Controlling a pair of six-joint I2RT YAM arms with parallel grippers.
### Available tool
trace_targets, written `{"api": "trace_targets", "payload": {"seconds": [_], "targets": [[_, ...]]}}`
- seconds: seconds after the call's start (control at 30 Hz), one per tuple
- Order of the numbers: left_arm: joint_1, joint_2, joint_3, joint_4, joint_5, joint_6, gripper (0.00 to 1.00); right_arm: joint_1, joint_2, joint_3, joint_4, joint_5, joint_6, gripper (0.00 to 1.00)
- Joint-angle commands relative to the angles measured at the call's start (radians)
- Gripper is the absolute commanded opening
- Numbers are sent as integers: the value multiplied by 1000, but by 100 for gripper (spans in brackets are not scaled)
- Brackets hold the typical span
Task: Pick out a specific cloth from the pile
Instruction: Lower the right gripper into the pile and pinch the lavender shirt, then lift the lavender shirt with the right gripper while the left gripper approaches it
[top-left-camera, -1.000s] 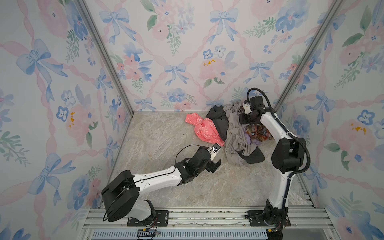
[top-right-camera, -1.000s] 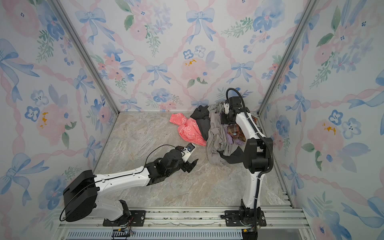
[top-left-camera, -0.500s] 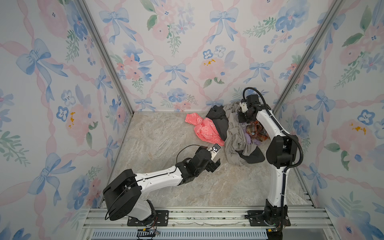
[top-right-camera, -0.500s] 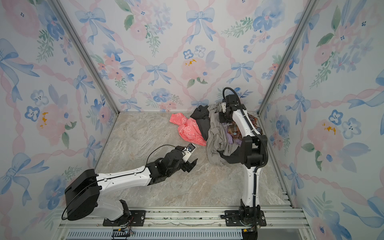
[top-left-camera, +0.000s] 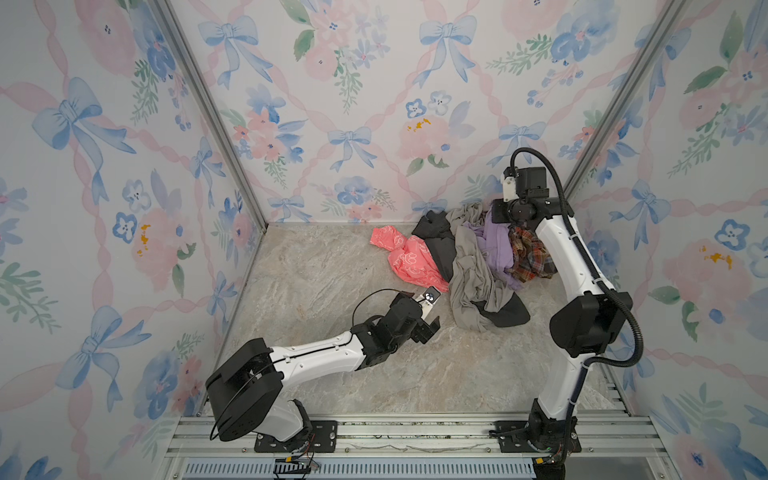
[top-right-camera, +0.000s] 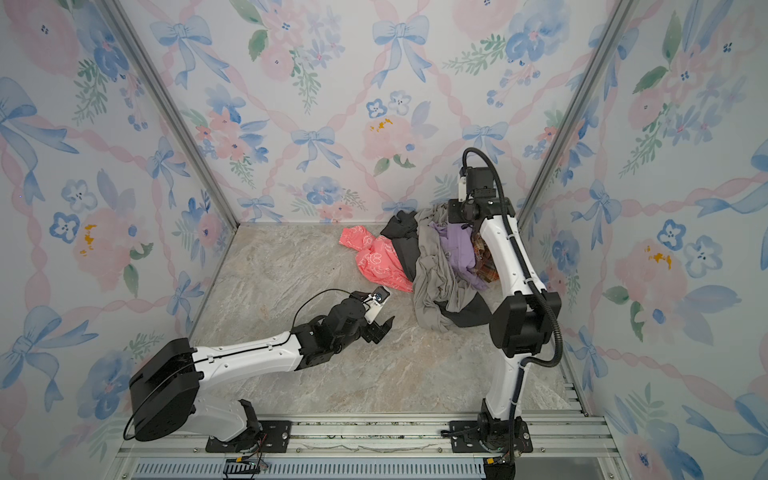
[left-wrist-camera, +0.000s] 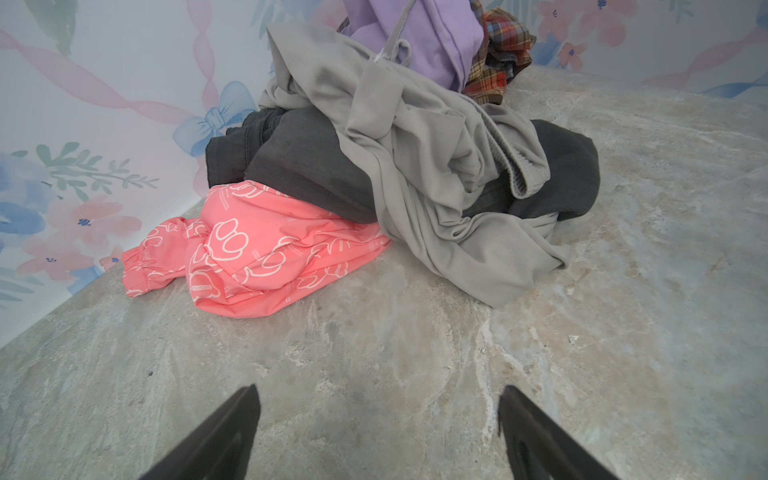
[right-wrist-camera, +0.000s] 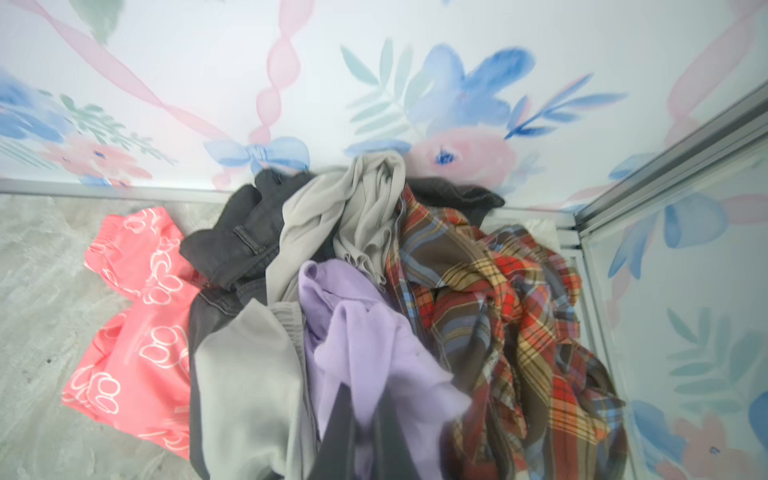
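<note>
Right jaws tight on lavender cloth (right-wrist-camera: 365, 353) atop pile (top-left-camera: 469, 266); left jaws wide — empty.

Floral panels (top-left-camera: 353, 104) and aluminium rails (top-left-camera: 395, 432) mark a lab booth.

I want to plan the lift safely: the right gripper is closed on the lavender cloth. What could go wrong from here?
A strip of the beige-grey garment lies across the cloth, so it may be dragged along. The plaid shirt touches the cloth and might snag. The right gripper seems to pinch only a small fold, which could slip.
</note>
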Motion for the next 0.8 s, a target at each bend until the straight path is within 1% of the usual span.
{"api": "trace_targets", "payload": {"seconds": [0.0,0.3,0.4,0.47,0.57,0.63,0.67,0.77], "targets": [[13,-29,24,-6,-11,-7,91,11,-57,34,75,9,37,0],[47,-67,13,23,8,-44,91,34,-52,316,-37,-14,51,0],[66,-67,20,52,8,-86,91,46,-77,362,-55,-32,71,0],[83,-71,26,79,27,-134,91,57,-115,346,-51,-34,77,0],[79,-73,54,113,20,-169,91,74,-186,288,-32,-46,87,0],[64,-66,82,149,-14,-168,92,81,-236,235,-11,-70,101,0],[62,-52,108,160,-15,-177,92,85,-259,211,-5,-89,108,0],[54,-5,179,215,1,-178,92,99,-334,125,24,-91,115,0]]}}
